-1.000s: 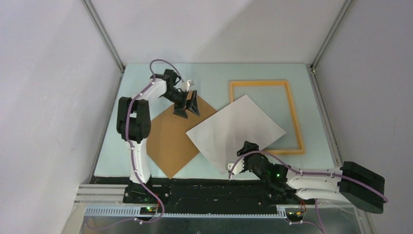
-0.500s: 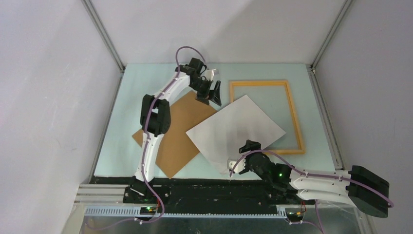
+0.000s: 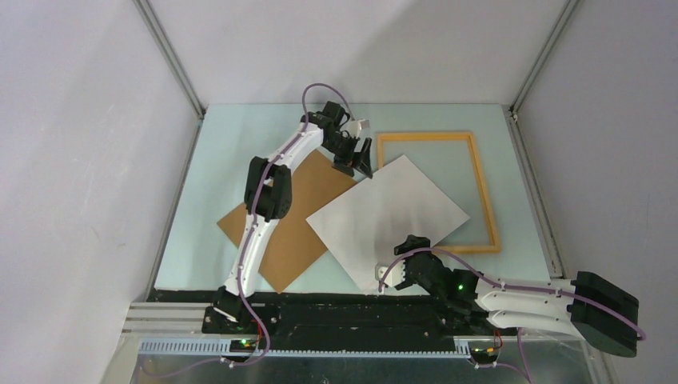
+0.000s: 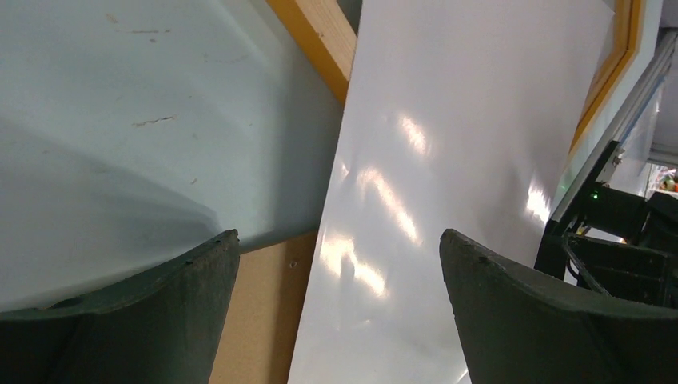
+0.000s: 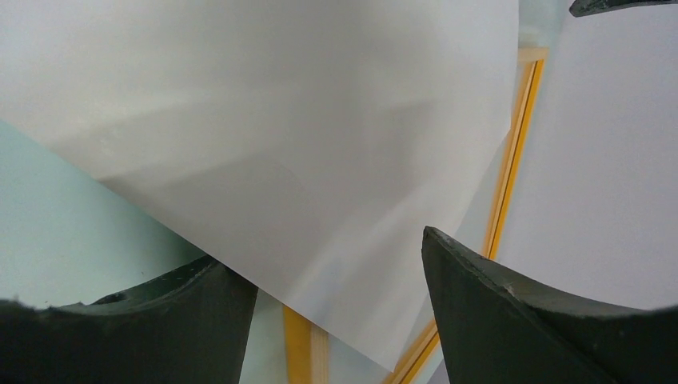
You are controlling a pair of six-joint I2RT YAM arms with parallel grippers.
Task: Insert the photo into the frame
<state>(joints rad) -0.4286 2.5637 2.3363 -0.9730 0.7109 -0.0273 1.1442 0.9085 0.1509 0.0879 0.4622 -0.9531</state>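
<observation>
photo point(image 3: 388, 210), one, white side up, overlaps one frame point(image 3: 424, 136), one brown board point(image 3: 296, 226).

photo point(image 3: 388, 214): plain white side up, pale glare streaks | frame point(image 3: 424, 136): orange-yellow wood | backing board point(image 3: 296, 228): plain brown | table point(image 3: 232, 144): pale mint-green, faint scuffs | arms point(image 3: 292, 150): white links, black joints | cables point(image 3: 320, 88): purple

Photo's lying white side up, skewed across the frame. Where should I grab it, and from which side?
Probably the photo's upper-left edge, where it bridges the frame's rail and backing board, seemingly off the table. Come from the left with the open left gripper.
</observation>
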